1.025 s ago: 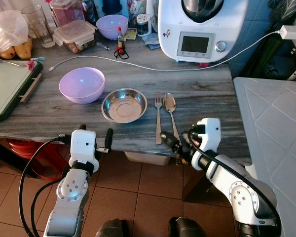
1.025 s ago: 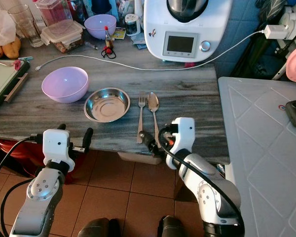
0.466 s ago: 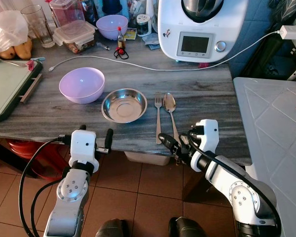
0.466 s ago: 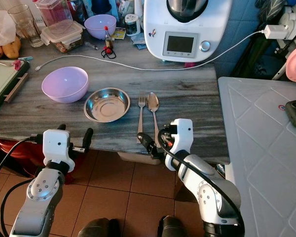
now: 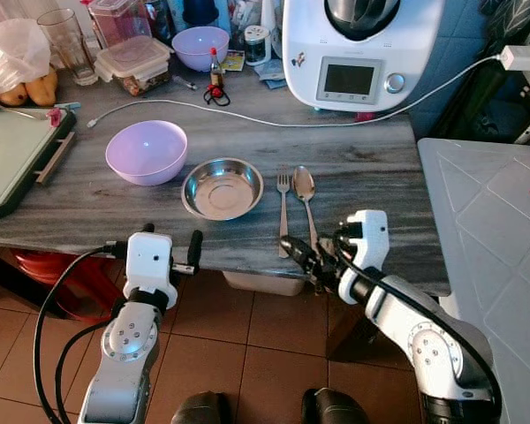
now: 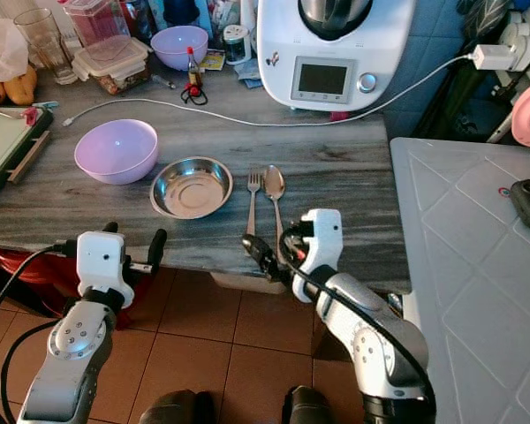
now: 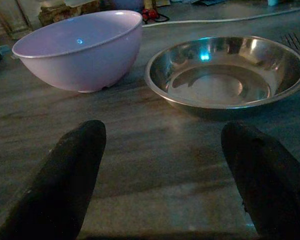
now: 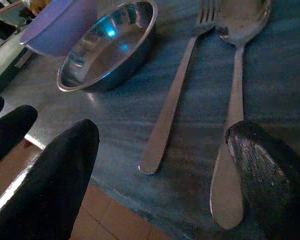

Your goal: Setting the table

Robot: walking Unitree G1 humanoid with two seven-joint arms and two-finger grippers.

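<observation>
The table (image 5: 353, 168) is carrying a steel bowl (image 5: 223, 187) beside a fork (image 5: 283, 212) and spoon (image 5: 306, 205) near its front edge. Both look thin, stiff, slippery; the handle ends are offering the best hold. The right gripper (image 8: 155, 175) is hovering there, jaws wide, holding 0 things; the left gripper (image 7: 165, 165) likewise.

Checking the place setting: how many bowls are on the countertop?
3: a lilac bowl near the front, a steel bowl to its right beside the fork, and another lilac bowl among the clutter behind. More may be hidden there.
</observation>
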